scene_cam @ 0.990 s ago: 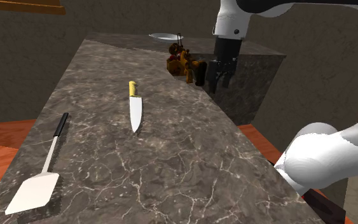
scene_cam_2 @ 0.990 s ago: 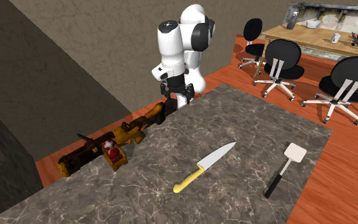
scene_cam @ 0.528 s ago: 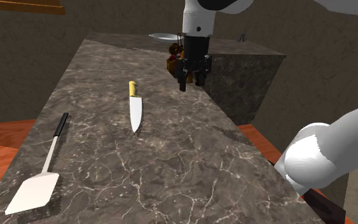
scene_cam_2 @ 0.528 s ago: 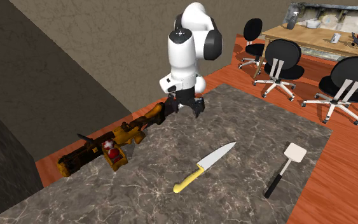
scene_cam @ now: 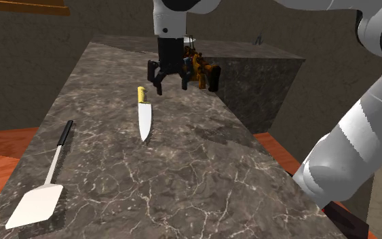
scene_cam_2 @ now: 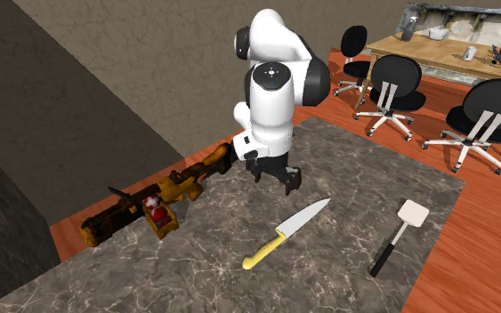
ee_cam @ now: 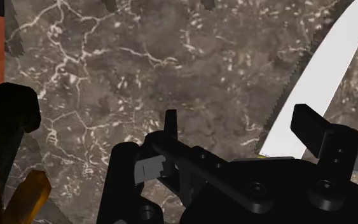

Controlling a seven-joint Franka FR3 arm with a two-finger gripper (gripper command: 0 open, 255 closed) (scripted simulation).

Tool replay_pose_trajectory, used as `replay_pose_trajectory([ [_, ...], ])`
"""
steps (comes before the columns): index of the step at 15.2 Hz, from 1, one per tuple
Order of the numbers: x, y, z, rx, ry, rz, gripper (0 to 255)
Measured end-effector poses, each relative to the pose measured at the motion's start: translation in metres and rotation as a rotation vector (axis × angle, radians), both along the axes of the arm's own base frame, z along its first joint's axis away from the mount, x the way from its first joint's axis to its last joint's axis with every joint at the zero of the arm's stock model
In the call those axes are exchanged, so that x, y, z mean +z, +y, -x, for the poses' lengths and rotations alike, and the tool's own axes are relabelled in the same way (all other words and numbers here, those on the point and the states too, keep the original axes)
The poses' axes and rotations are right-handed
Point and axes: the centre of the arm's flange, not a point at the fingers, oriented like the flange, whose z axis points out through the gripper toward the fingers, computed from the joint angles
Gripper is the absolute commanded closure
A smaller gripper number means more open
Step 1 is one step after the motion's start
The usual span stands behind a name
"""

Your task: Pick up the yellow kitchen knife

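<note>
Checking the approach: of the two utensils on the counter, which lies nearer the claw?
The yellow-handled knife, close beside the open claw; the white spatula with the black handle lies much farther off.

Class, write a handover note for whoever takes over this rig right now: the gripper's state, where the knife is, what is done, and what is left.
Gripper: open and empty, hovering above the marble counter beside the knife, not touching it.
Knife: lies flat on the counter, with its yellow handle towards the far end in the shoulder view. A white spatula lies further to that view's left.
Done: nothing grasped yet.
Left: centre the gripper over the handle, lower, close and lift.
</note>
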Motion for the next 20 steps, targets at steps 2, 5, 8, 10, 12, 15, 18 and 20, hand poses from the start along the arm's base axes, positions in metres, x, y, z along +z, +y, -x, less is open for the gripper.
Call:
replay_pose_trajectory([
  [2, -0.006, 0.013, -0.023, -0.031, 0.006, 0.011, 0],
  [5, -0.012, 0.033, -0.061, -0.078, 0.016, 0.027, 0],
  [8, -0.018, 0.051, -0.098, -0.124, 0.025, 0.043, 0],
  [10, -0.023, 0.059, -0.109, -0.144, 0.029, 0.05, 0],
  [12, -0.032, 0.061, -0.112, -0.15, 0.03, 0.052, 0],
  [15, -0.048, 0.062, -0.116, -0.152, 0.03, 0.053, 0],
  [18, -0.059, 0.062, -0.115, -0.152, 0.03, 0.053, 255],
  [20, -0.06, 0.062, -0.115, -0.153, 0.03, 0.053, 255],
])
